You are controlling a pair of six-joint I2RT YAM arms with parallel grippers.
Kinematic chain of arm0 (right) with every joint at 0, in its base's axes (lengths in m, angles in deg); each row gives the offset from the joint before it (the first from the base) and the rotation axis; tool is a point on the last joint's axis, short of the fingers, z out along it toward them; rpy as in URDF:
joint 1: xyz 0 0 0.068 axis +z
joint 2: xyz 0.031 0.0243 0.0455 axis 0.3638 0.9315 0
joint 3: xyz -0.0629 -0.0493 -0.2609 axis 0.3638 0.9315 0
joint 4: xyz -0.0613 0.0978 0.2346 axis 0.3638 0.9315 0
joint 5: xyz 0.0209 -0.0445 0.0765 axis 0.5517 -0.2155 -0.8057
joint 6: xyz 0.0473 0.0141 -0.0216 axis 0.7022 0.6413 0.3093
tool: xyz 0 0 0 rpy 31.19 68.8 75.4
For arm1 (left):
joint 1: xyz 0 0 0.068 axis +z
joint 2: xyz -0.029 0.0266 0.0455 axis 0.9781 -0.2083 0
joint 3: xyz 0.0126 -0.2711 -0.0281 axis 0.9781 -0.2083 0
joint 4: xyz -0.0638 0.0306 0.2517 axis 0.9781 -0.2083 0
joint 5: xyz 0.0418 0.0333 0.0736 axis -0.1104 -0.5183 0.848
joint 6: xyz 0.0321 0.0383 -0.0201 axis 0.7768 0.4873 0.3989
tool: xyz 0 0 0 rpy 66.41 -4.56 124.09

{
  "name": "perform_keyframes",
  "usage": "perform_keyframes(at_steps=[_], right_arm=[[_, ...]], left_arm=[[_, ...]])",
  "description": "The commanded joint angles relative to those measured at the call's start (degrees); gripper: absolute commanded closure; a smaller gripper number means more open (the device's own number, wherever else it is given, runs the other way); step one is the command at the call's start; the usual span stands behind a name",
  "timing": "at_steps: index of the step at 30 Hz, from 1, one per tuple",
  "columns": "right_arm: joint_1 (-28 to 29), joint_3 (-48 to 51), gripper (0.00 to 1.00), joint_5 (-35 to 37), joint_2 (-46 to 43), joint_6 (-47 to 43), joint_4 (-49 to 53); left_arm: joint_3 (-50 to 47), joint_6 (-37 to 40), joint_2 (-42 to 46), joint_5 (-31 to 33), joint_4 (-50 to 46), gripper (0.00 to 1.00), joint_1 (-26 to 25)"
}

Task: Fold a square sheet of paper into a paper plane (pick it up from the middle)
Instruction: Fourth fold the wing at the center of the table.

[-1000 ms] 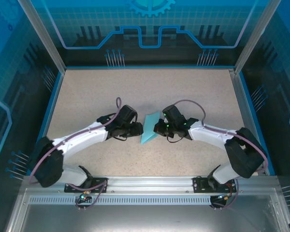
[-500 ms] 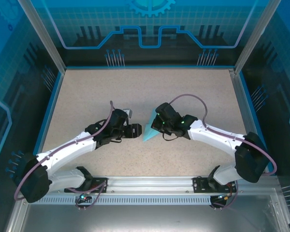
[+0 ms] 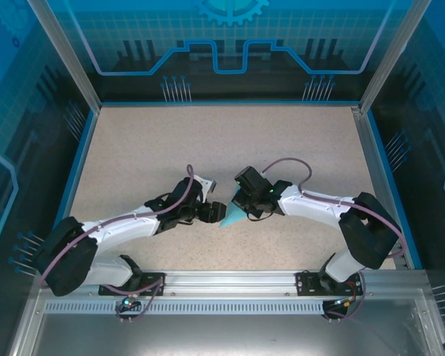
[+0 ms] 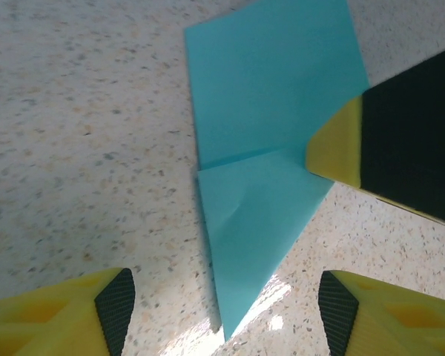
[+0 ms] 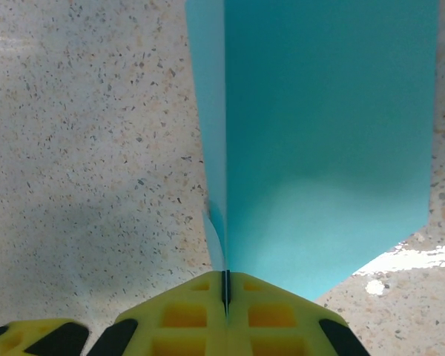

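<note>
The sheet of paper [image 3: 233,216] is light cyan and folded into a pointed wedge, its tip towards the near-left. My right gripper [image 3: 242,206] is shut on its folded edge. In the right wrist view the paper [image 5: 326,148] stands on edge out of the closed right gripper [image 5: 225,285] above the table. In the left wrist view the paper [image 4: 267,141] shows a fold line and a triangular flap, and a right fingertip [image 4: 341,152] pinches its side. My left gripper [image 4: 222,311] is open, its pads on either side of the paper's tip without touching it; from above, the left gripper [image 3: 216,211] sits just left of the paper.
The speckled beige table [image 3: 148,148] is bounded by a blue rim and glass walls [image 3: 81,148]. A metal rail [image 3: 230,282] with both arm bases runs along the near edge.
The left jaws have opened wider and moved right, up to the paper's tip. The right gripper has carried the paper slightly nearer and to the left, still shut on it.
</note>
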Motion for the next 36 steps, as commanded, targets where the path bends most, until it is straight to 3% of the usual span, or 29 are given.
perform_keyframes(at_steps=[1, 6, 17, 30, 36], right_arm=[[-0.96, 0.63, 0.98, -1.62, 0.99, 3.12, 1.99], [-2.0, 0.72, 0.99, -3.39, 0.72, 3.98, 2.72], [-3.08, 0.55, 1.0, -6.02, 0.46, 5.41, 2.9], [-4.27, 1.15, 0.99, -9.41, 0.29, 5.66, 2.74], [-5.27, 1.38, 0.99, -10.76, -0.33, 5.76, 2.63]], left_arm=[[-1.94, 5.81, -1.71, -2.68, 8.44, 0.33, -1.82], [-5.93, 10.42, -3.73, -3.98, 18.53, 0.37, -3.0], [-6.79, 17.86, -10.19, -2.87, 24.64, 0.47, -5.29], [-9.09, 18.56, -12.84, 1.68, 31.54, 0.71, -6.25], [-10.53, 18.87, -12.78, 1.96, 33.57, 0.73, -6.26]])
